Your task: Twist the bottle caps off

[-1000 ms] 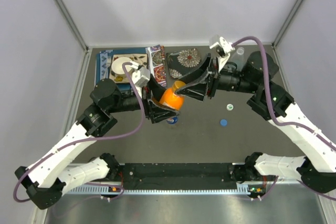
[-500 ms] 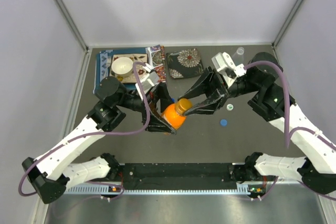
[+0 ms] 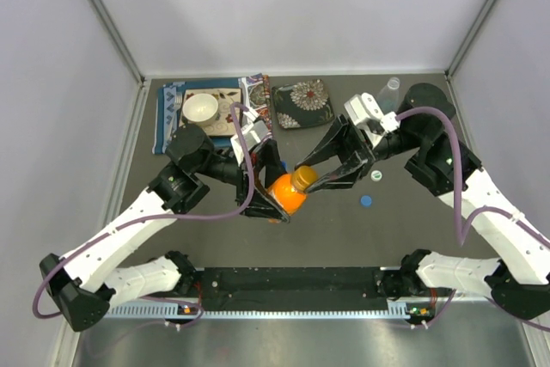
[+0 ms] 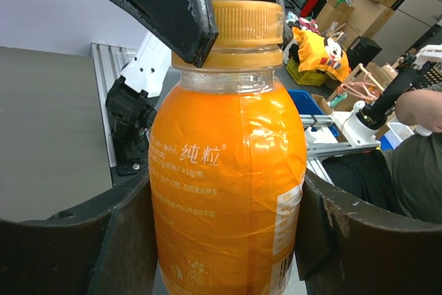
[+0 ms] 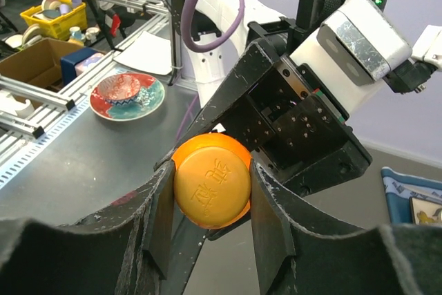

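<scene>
The short orange-filled bottle [image 3: 284,196] is held tilted above the table's middle. My left gripper [image 3: 273,192] is shut on its body, and its dark fingers press both sides of the label [image 4: 228,170]. My right gripper [image 3: 308,180] is shut on the bottle's orange cap [image 3: 302,178], with a finger on each side of the cap [image 5: 210,186]. In the left wrist view the cap [image 4: 246,22] sits on the neck, partly behind a right finger [image 4: 181,5]. A clear bottle [image 3: 390,88] stands at the back right. The other bottles are hidden.
A loose blue cap [image 3: 366,201] and a white-green cap [image 3: 375,175] lie on the table right of the bottle. At the back are a white bowl [image 3: 200,107] on a patterned mat and a dark floral plate [image 3: 302,96]. Grey walls enclose three sides.
Both arms carried the orange bottle from the back middle toward the table's centre. The right gripper swung round and stays on the cap; the left stays on the body.
</scene>
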Controlling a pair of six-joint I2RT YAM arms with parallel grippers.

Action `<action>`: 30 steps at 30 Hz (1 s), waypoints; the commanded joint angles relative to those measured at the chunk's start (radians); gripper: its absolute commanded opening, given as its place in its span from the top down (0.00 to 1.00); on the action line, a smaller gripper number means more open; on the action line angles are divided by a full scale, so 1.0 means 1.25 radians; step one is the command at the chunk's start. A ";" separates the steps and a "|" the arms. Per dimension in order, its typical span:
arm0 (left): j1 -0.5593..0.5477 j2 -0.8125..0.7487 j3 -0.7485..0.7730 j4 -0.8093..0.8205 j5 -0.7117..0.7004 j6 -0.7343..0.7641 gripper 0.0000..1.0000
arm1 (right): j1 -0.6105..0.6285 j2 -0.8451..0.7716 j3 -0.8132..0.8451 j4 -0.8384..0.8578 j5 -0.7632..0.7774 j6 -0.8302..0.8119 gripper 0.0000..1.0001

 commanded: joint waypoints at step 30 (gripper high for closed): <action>-0.057 -0.073 0.065 -0.237 -0.545 0.388 0.70 | 0.023 0.023 0.154 -0.033 0.691 0.406 0.08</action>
